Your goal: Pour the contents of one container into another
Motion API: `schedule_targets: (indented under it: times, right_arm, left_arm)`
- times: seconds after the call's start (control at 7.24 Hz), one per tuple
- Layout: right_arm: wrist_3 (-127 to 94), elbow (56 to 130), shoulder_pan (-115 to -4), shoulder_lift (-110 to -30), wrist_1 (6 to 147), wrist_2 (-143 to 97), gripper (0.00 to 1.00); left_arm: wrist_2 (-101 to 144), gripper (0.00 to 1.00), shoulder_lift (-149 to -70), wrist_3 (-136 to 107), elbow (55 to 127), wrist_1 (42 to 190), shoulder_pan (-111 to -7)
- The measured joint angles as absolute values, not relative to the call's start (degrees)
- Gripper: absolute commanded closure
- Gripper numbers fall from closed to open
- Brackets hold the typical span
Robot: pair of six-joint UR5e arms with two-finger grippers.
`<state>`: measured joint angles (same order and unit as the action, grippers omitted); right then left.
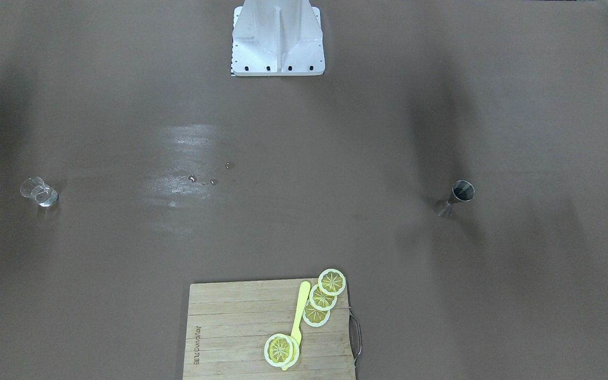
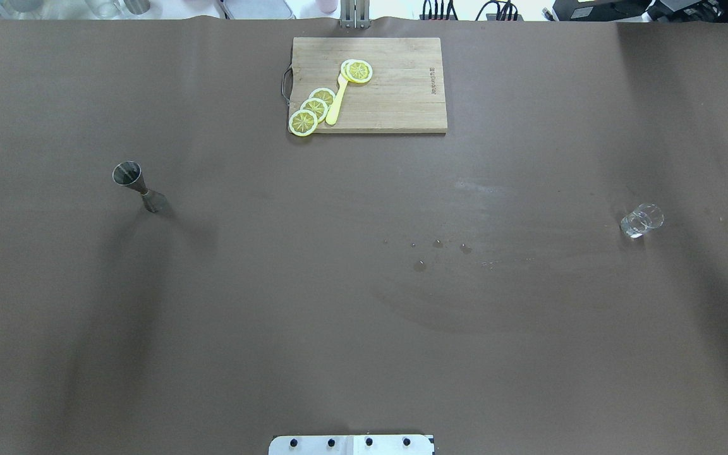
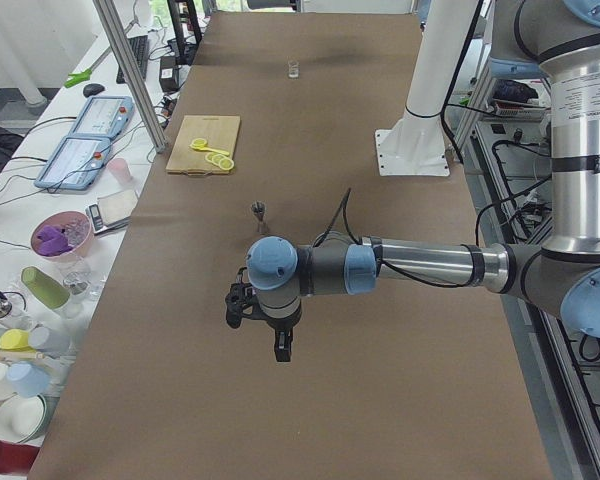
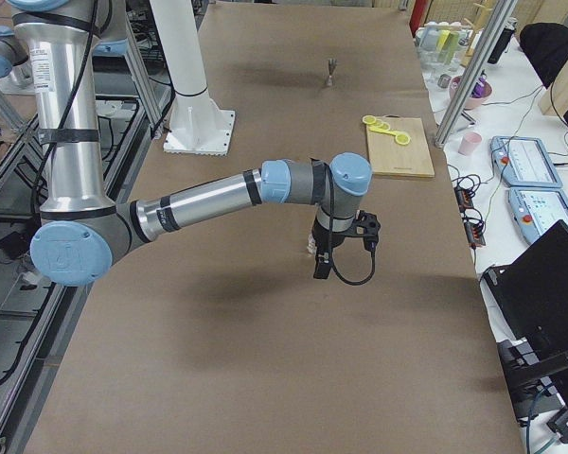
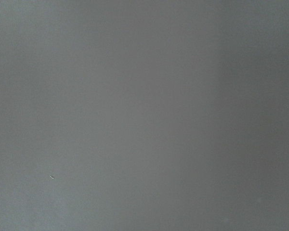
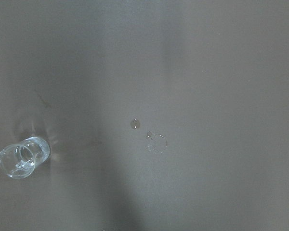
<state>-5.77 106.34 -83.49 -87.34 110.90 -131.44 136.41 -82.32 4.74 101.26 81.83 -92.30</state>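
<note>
jigger (image 2: 136,184) of dull metal stands upright on the robot's left half of the brown worktop (image 2: 339,354), its wider cup uppermost. the small clear glass (image 2: 642,220) stands well apart from it on the right half, with a few water drops (image 2: 419,266) scattered on the surface between them, nearer the glass. both arms show only from the table's ends. the left claw (image 3: 283,352) hangs pointing down over the worktop, apart from the jigger, and i cannot tell from there how far it is spread or whether it has hold of anything. the right claw (image 4: 321,270) hangs the same way over the other half, and its spread and its grip i cannot tell either. its wrist camera looks down on the glass low at the left of its view, with a drop and a faint wet ring beside it. at the far edge, opposite the robot's base (image 2: 351,444), lies a wooden cutting board (image 2: 402,101) carrying yellow lemon slices (image 2: 315,107) and a yellow knife (image 2: 337,104).
</note>
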Motion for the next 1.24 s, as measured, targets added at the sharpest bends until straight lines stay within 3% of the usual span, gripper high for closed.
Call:
schedule_targets:
  times: [1.24]
  right_arm:
    - [-5.2,106.9,-85.5,-90.0,110.8,-131.6,0.00]
  left_arm:
    - [136.3,0.02,-82.0,4.7,101.0,81.8,-92.3]
